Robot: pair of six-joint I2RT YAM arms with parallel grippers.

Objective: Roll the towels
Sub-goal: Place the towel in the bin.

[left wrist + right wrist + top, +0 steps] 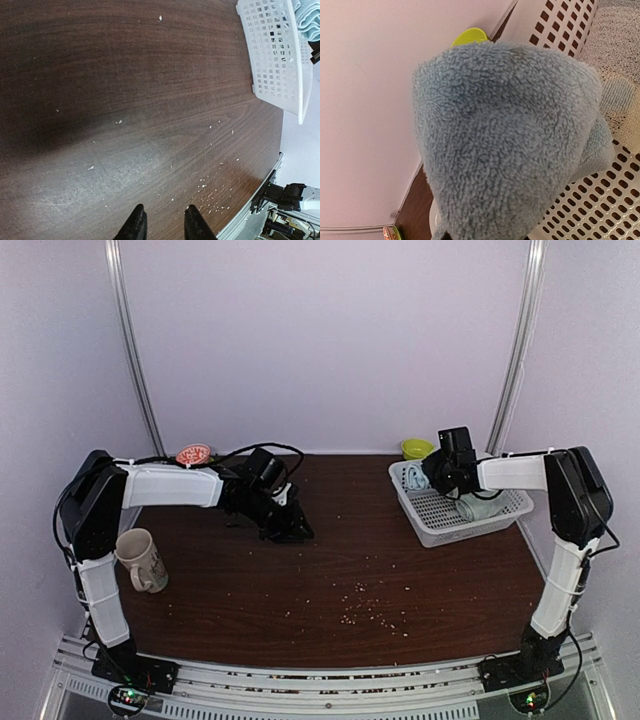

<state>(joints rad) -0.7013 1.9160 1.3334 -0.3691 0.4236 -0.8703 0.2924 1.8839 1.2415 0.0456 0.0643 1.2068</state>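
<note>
Right gripper (434,478) pinches the blue towel (510,140) over the basket (495,517) below it. Left gripper (164,227) hangs slightly parted, empty. Rolling seems unstarted.

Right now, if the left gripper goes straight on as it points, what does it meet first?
Probably the wooden table just ahead of the left gripper; the white basket sits off its line.

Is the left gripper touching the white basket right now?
Apart. The top view shows bare table between the left gripper and the white basket.
</note>
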